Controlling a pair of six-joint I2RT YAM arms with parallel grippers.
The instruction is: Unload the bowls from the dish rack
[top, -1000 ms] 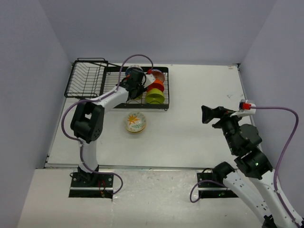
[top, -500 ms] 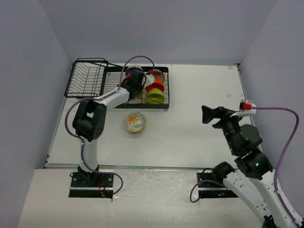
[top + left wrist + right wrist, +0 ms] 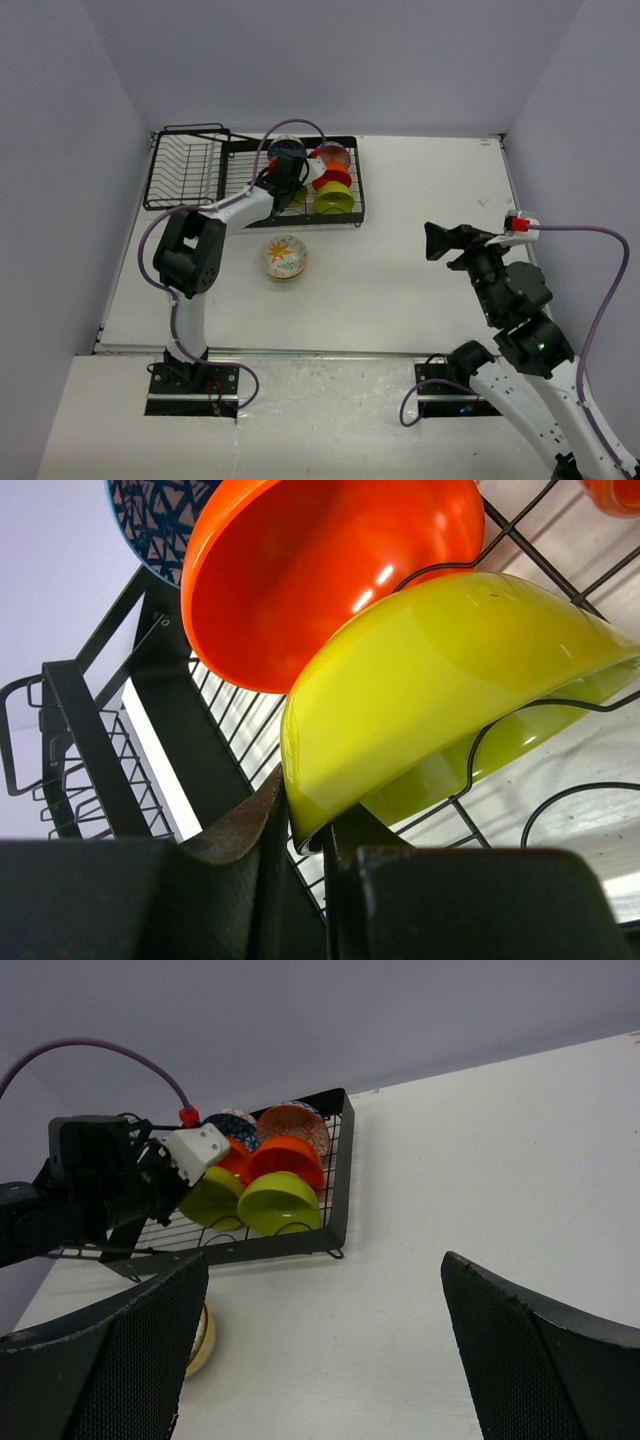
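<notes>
The black wire dish rack (image 3: 190, 165) stands at the far left of the table. Its flat section holds a blue-patterned bowl (image 3: 287, 150), a red-patterned bowl (image 3: 330, 157), an orange bowl (image 3: 333, 178) and a lime green bowl (image 3: 336, 200). My left gripper (image 3: 287, 186) reaches into the rack and is shut on the rim of a second lime green bowl (image 3: 450, 670), which stands on edge in the wires in front of another orange bowl (image 3: 320, 570). My left gripper (image 3: 312, 835) pinches the rim between its fingers. My right gripper (image 3: 436, 241) is open and empty over the right half of the table.
A cream bowl with a floral inside (image 3: 285, 257) sits on the table in front of the rack; it also shows in the right wrist view (image 3: 203, 1338). The rack's tilted basket section (image 3: 185, 160) lies at the far left. Walls close in on both sides.
My left gripper has moved a little nearer inside the rack onto the lime green bowl, and the whole rack has shifted slightly to the right. The right arm has not moved.
</notes>
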